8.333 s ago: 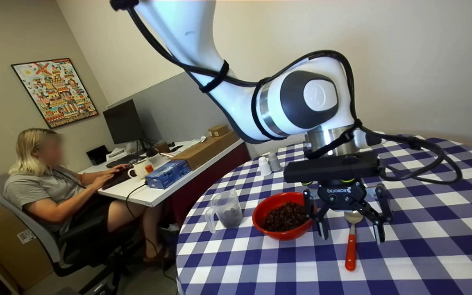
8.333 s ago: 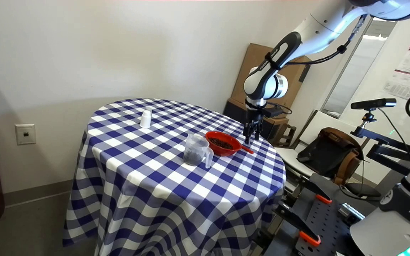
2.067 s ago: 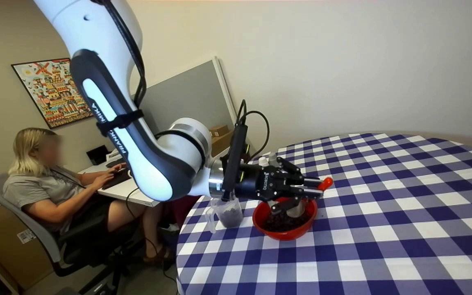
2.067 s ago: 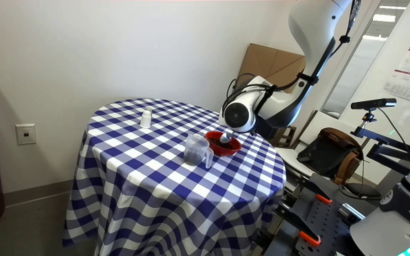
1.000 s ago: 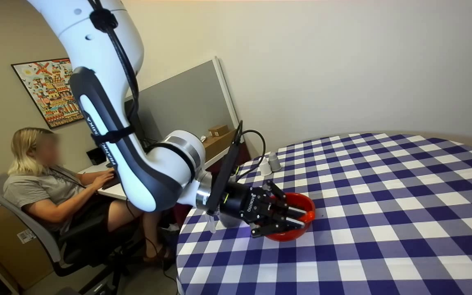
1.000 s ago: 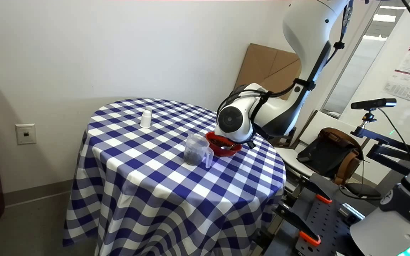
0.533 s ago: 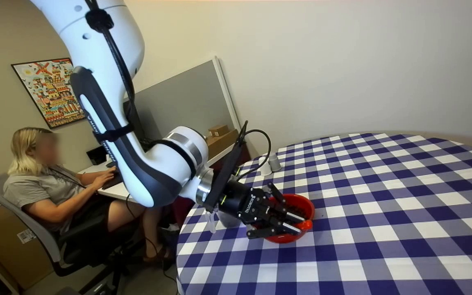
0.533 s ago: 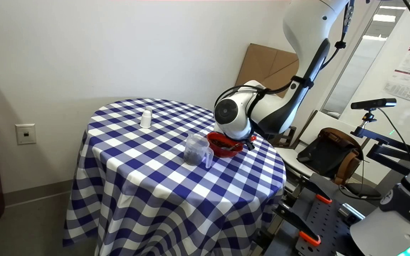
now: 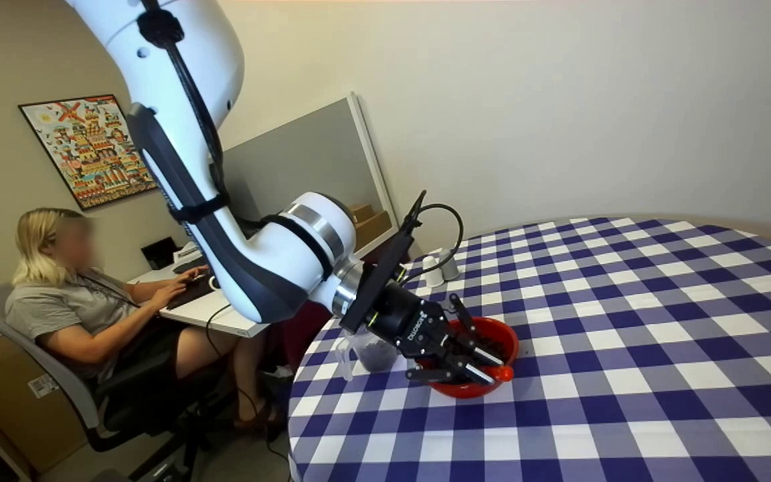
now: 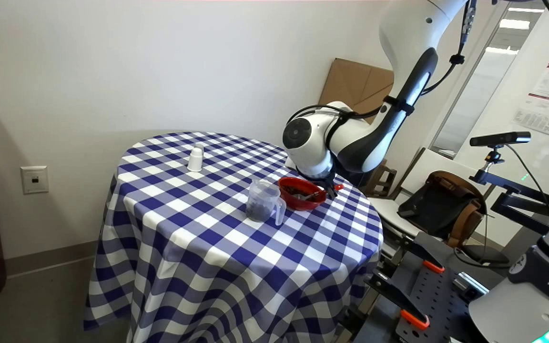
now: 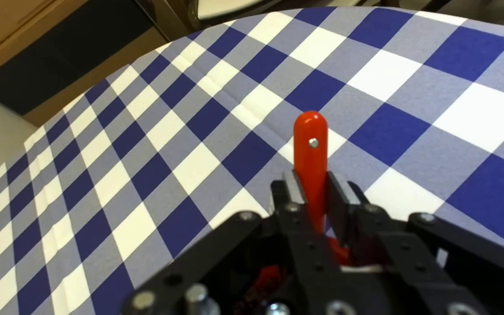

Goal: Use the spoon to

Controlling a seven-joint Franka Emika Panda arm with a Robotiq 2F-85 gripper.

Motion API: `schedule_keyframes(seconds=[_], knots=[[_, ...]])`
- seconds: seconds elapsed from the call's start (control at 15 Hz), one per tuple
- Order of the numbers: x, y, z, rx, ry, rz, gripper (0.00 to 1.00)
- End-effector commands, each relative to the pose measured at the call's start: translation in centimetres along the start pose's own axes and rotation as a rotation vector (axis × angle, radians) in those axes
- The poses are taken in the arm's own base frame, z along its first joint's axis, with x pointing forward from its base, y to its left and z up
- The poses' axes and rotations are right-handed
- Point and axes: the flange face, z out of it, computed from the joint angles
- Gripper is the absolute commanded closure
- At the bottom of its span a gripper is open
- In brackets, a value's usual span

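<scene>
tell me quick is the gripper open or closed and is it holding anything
Gripper: closed, holding the red-handled metal spoon.

In an exterior view, the gripper (image 9: 496,371) reads ROBOTIQ. In an exterior view, the white robot base (image 10: 517,302) shows FRAN, cut off at the view's edge.

A round red bowl (image 10: 303,206) holding dark pieces (image 10: 290,190) sits on a table (image 10: 227,171) draped in blue-and-white checks. A silver metal spoon (image 10: 310,196) slants over the bowl's right rim, its red handle (image 10: 339,187) showing past the black fingers (image 10: 331,191) of a white robot arm (image 10: 348,136). Left of the bowl stands a clear plastic jug (image 10: 259,205); farther left, two pale containers (image 10: 195,162).
</scene>
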Motion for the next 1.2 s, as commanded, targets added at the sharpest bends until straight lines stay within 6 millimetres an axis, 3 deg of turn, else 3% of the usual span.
schedule_keyframes(seconds=[0.0,1.13], knots=[[-0.5,1.6,0.4,0.067,0.021,0.008,0.93],[-1.7,4.3,1.7,0.362,0.092,0.028,0.93]])
